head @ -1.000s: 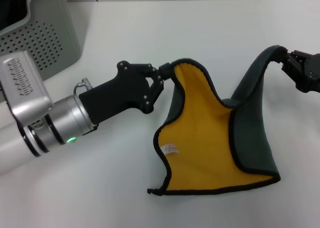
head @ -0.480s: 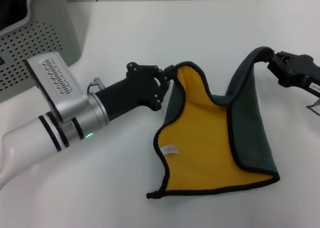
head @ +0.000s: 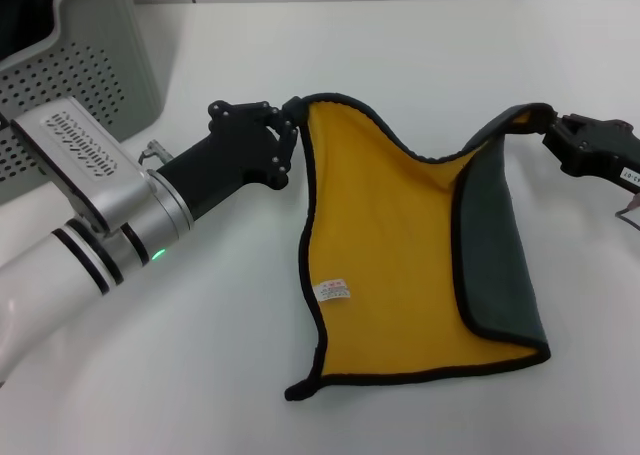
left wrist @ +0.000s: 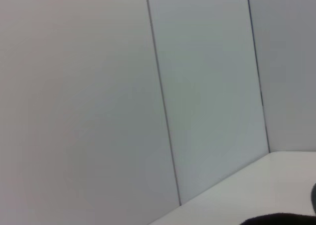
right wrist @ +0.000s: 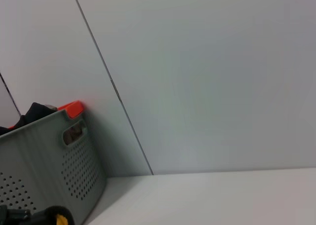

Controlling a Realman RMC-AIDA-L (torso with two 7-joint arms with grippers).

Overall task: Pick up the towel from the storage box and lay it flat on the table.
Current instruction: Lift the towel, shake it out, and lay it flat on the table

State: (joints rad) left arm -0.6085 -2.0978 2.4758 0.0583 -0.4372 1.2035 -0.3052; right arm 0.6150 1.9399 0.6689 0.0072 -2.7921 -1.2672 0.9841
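The towel (head: pixel 390 235) hangs between my two grippers over the white table (head: pixel 420 65), mustard-yellow side up, with its dark green side folded over along the right edge (head: pixel 500 265). A small white label (head: pixel 332 292) shows near its left edge. Its lower part rests on the table. My left gripper (head: pixel 290 125) is shut on the towel's far left corner. My right gripper (head: pixel 552 133) is shut on the far right corner. The grey perforated storage box (head: pixel 85 65) stands at the far left and also shows in the right wrist view (right wrist: pixel 49 160).
The right wrist view shows something orange (right wrist: pixel 71 106) and dark cloth (right wrist: pixel 34 113) at the storage box's rim. The left wrist view shows panelled wall (left wrist: pixel 148 86), a strip of table and a bit of dark cloth at the bottom right.
My left gripper has moved left and away from me with its corner. The towel has been pulled wider between the grippers, and more of the yellow side now shows.
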